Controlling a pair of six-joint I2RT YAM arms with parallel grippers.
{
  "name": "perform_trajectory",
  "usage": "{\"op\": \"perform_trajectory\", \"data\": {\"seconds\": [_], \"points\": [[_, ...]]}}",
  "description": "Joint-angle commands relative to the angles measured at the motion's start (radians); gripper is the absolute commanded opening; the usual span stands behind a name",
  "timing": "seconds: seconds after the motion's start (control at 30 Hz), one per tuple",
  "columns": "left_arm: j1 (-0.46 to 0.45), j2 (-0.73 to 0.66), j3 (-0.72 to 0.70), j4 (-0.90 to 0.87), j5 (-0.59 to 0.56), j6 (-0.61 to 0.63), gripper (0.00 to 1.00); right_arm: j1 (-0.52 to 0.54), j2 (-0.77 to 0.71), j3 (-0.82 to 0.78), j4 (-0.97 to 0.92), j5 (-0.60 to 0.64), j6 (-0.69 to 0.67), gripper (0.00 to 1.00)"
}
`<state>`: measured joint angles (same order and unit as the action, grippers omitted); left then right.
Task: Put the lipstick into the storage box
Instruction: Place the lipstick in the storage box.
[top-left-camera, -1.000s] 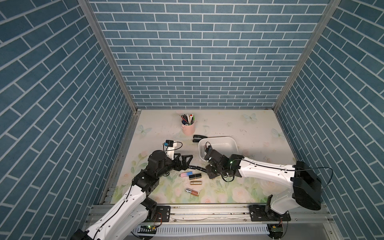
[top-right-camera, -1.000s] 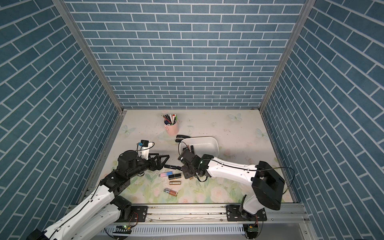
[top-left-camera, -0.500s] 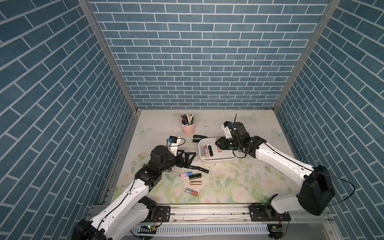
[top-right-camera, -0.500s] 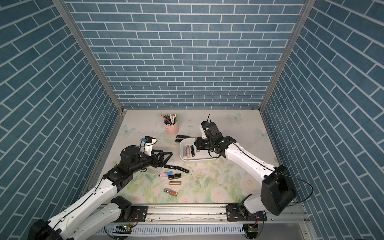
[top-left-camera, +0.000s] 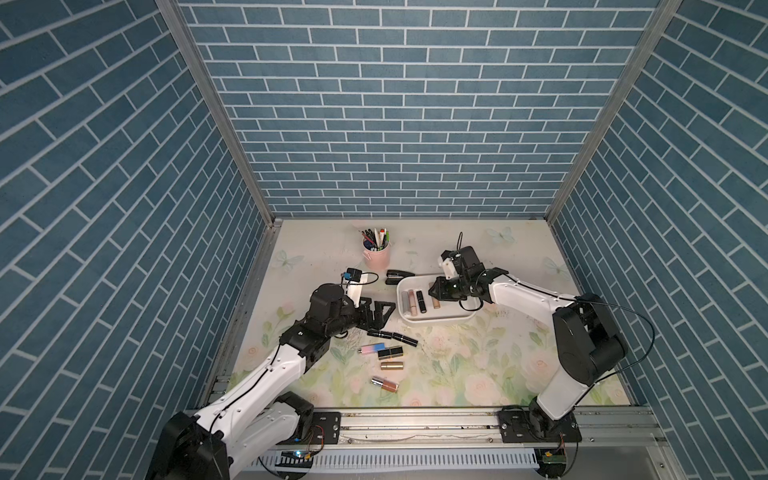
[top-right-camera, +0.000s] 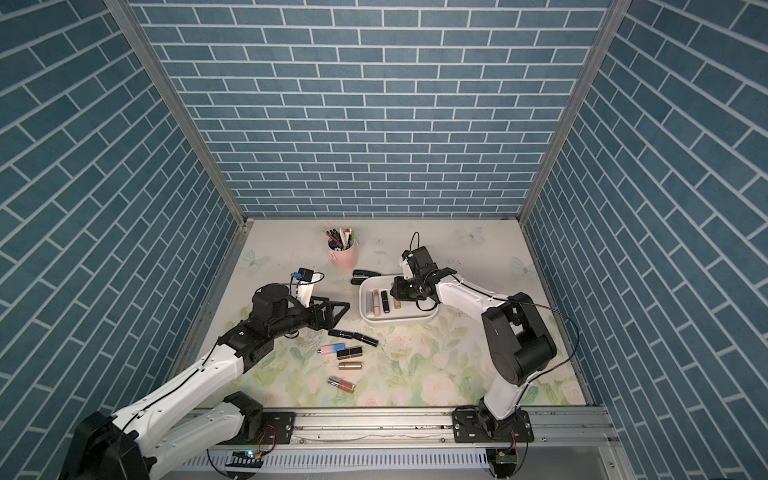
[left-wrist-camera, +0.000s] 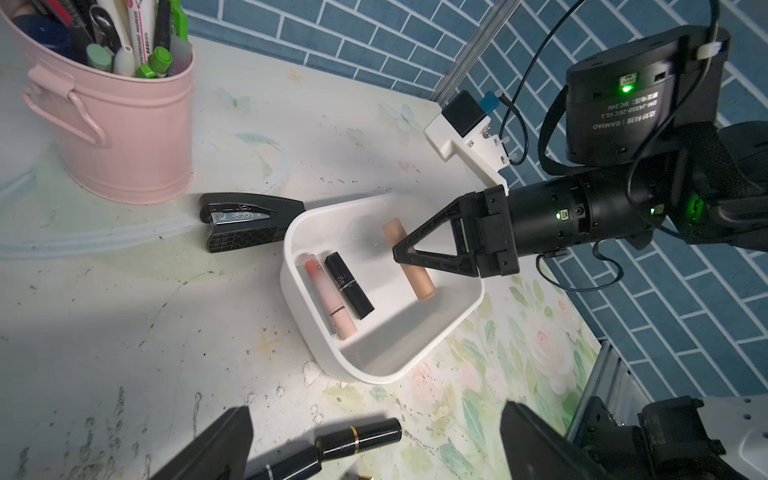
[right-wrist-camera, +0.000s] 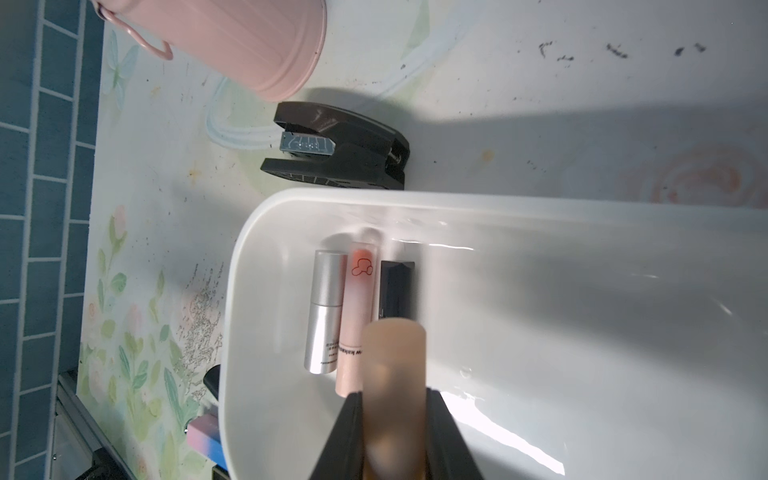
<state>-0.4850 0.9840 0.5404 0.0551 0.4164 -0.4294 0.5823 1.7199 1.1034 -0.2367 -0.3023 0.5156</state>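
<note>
R gripper (right-wrist-camera: 395, 399) clamps a beige lipstick (right-wrist-camera: 395, 361) low inside the white storage box (top-left-camera: 436, 322), mid-table beside a stapler (top-left-camera: 397, 276). Three other lipsticks (top-left-camera: 413, 301) lie at the box's stapler end. L gripper (top-left-camera: 376, 307) hangs wide open, empty, above loose lipsticks (top-left-camera: 390, 353) nearer the front edge.

Found tan lipstick (right-wrist-camera: 395, 386) blurred in right wrist view, lower end cut off by frame edge. Noted pink pen cup (right-wrist-camera: 232, 37) cropped in both wrist views. Saw left gripper (left-wrist-camera: 376, 411) only as cropped fingers (left-wrist-camera: 220, 449).
</note>
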Motion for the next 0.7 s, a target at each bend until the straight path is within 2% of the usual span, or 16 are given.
{"op": "perform_trajectory", "data": {"seconds": [0.0, 0.67], "points": [[-0.005, 0.026, 0.033, 0.032, 0.008, 0.031, 1.00, -0.001, 0.037, 0.026, 0.043, -0.024, -0.033, 0.17], [-0.005, 0.115, 0.023, 0.065, 0.021, 0.046, 1.00, -0.007, 0.181, 0.104, 0.060, -0.027, -0.034, 0.17]]}}
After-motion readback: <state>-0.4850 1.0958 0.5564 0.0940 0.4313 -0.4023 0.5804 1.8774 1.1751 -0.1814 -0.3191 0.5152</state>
